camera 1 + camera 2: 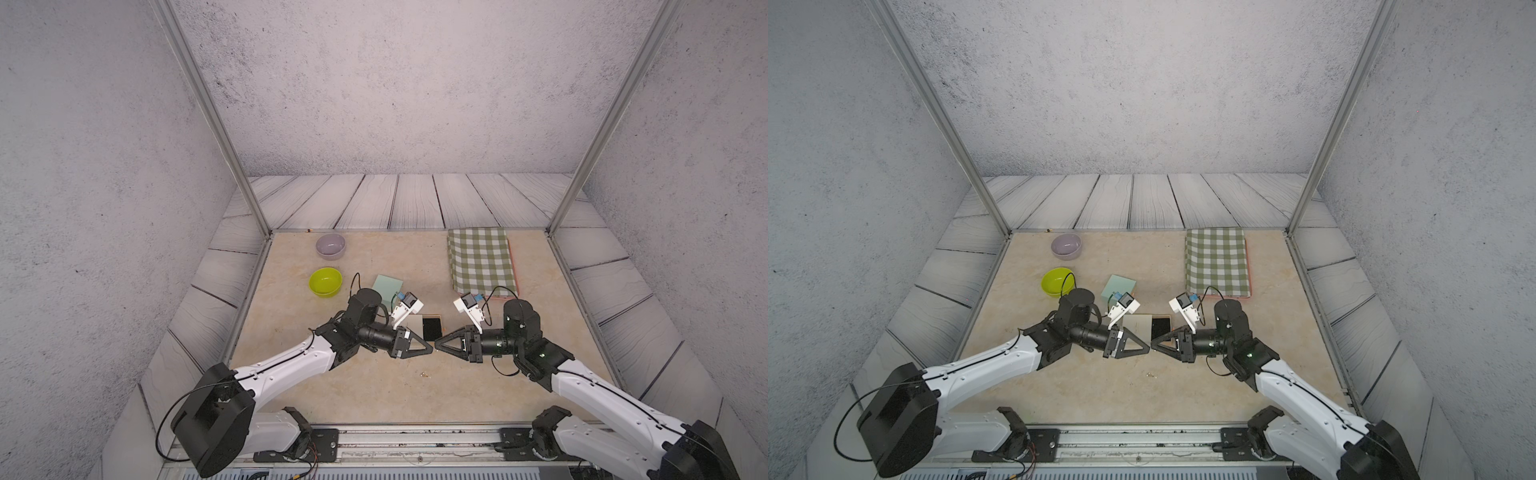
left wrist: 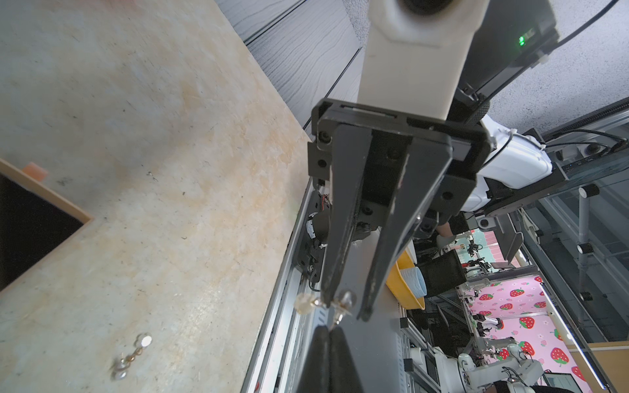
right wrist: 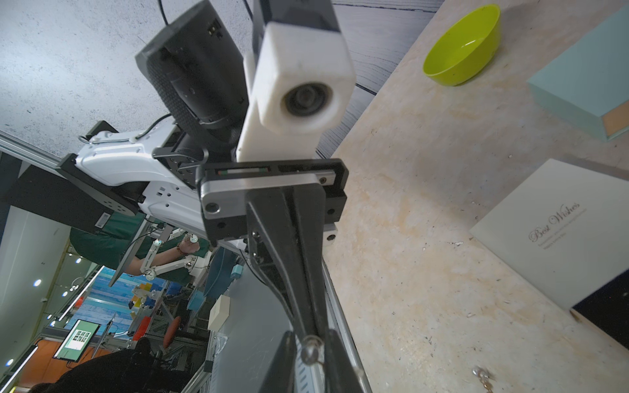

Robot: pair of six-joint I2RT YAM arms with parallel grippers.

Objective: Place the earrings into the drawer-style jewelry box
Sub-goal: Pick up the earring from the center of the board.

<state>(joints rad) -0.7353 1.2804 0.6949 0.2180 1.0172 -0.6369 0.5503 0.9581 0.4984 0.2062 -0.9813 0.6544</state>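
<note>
Now, a handover above the middle of the bench: your left gripper [image 2: 329, 335] pinches one earring [image 2: 345, 301] by its pin, and the right gripper [image 1: 438, 347], jaws narrow, brackets it. Close right fully before you release left. The second earring [image 2: 132, 354] lies toward the front edge; the drawer [image 1: 432, 327] stands open just behind.

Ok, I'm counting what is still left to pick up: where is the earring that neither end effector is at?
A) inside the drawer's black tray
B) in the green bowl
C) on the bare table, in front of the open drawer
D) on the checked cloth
C: the loose earring lies on the table, on the near side of the open drawer, not in or on anything.
</note>
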